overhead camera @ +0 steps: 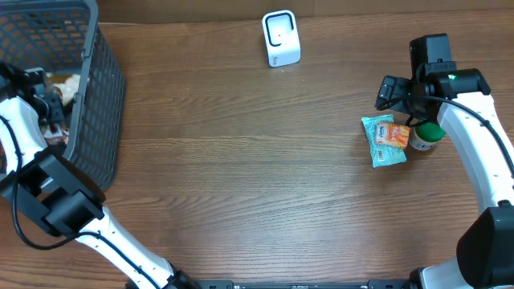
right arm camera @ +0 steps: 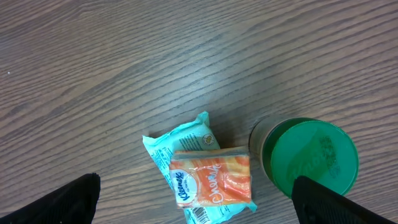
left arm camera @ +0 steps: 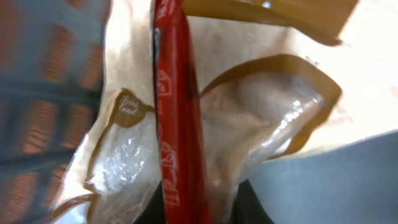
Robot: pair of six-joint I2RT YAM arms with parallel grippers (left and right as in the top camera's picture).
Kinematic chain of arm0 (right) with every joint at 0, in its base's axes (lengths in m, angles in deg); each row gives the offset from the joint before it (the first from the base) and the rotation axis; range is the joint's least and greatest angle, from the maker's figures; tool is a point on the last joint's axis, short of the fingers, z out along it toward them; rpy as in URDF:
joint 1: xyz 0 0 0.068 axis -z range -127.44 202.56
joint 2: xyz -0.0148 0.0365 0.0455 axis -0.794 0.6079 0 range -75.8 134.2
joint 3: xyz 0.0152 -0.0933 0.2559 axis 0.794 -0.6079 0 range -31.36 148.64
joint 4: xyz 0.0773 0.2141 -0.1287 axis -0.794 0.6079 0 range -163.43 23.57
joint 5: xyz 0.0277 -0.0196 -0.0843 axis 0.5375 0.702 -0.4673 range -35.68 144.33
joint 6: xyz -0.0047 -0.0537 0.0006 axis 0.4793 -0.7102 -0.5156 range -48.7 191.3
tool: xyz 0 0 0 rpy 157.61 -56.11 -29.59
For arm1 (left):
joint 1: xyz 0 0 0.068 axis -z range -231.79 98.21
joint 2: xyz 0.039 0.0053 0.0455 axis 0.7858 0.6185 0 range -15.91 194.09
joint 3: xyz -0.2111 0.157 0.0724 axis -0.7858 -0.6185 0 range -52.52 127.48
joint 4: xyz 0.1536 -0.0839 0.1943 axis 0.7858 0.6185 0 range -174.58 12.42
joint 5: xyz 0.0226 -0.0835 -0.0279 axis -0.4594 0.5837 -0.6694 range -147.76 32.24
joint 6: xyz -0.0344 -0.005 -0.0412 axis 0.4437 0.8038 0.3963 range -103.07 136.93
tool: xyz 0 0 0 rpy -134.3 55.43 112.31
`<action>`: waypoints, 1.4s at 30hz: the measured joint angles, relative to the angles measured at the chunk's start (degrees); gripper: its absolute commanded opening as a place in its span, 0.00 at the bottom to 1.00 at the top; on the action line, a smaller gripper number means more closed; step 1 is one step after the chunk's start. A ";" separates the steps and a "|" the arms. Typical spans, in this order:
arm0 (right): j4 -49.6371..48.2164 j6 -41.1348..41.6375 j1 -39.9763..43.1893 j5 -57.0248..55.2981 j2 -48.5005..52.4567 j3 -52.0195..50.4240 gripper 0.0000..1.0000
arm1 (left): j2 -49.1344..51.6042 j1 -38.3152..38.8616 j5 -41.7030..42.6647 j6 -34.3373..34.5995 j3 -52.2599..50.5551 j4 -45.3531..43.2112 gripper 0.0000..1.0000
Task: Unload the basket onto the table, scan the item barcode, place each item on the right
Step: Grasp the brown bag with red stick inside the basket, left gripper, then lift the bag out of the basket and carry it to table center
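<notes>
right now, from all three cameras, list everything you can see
table: 1, brown wood, under everything
basket: 1, black mesh, far left corner
scanner: 1, white, far edge, middle
teal pack: 1, teal, right side of the table
orange pack: 1, orange, lying on the teal pack
jar: 1, green lid, right beside the packs
red packet: 1, red, in the basket, close to the left wrist camera
tan bag: 1, tan with clear window, behind the red packet
left claw: 1, black, shut, inside the basket; grip unclear
right claw: 1, black, open, above the packs
</notes>
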 measured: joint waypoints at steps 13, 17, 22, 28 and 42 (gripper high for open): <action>0.02 0.00 -0.02 0.02 0.00 0.00 1.00 | -26.84 2.89 1.29 13.05 2.19 -0.90 0.04; -0.02 0.02 -0.02 0.02 0.00 0.00 1.00 | -36.63 7.98 1.77 16.94 3.23 1.97 0.04; 0.04 0.00 0.00 0.00 0.00 0.00 1.00 | -45.90 17.46 2.43 23.26 3.76 13.05 0.04; 0.02 0.00 0.00 0.02 0.00 0.00 1.00 | -47.89 32.52 2.56 30.38 3.45 27.12 0.04; -0.02 0.02 0.00 0.02 0.00 0.00 1.00 | -35.80 60.39 -3.39 45.62 -28.61 16.41 0.04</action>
